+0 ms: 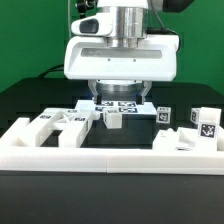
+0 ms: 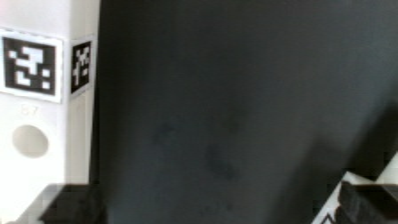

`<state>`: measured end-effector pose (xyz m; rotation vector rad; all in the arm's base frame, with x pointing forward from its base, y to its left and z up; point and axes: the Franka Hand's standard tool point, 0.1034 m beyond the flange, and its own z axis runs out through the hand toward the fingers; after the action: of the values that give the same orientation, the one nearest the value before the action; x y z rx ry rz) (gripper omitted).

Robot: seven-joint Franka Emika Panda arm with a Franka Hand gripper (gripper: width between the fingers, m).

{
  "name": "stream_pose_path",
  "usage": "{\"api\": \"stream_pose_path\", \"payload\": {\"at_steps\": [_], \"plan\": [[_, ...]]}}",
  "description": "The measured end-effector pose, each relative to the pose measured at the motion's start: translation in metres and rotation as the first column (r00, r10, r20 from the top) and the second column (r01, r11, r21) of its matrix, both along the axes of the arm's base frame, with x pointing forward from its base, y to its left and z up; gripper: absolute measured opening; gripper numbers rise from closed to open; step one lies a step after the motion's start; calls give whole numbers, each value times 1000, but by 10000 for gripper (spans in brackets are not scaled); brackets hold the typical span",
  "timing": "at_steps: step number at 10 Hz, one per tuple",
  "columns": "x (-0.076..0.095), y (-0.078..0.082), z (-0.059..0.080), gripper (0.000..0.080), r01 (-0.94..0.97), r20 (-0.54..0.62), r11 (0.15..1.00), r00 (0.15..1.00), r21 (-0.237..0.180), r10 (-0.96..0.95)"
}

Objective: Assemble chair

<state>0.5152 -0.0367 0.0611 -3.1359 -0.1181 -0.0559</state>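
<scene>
The chair lies in loose white tagged pieces on the black table. In the exterior view a cluster of notched pieces (image 1: pixel 55 126) sits at the left. A tagged slab (image 1: pixel 122 103) lies behind the gripper, a small block (image 1: pixel 115 119) just under it, and two tagged blocks (image 1: pixel 163 114) (image 1: pixel 205 122) sit at the right. My gripper (image 1: pixel 118 106) hangs low over the middle, open. In the wrist view the gripper (image 2: pixel 210 212) has only bare table between its jaws. A white piece with a tag and a round hole (image 2: pixel 36 110) lies beside one finger.
The long low white barrier wall (image 1: pixel 110 160) runs across the front of the table, with raised ends at the exterior view's left and right. The black table (image 2: pixel 231 110) fills most of the wrist view. A green backdrop stands behind.
</scene>
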Motion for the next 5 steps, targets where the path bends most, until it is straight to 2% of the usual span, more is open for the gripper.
{"api": "stream_pose_path", "payload": {"at_steps": [1, 2, 5], "plan": [[-12, -3, -7, 648, 20, -20, 1000, 1000, 13, -20], [-19, 5, -12, 648, 16, -26, 1000, 1000, 15, -16], [-21, 9, -13, 648, 15, -50, 1000, 999, 24, -14]]}}
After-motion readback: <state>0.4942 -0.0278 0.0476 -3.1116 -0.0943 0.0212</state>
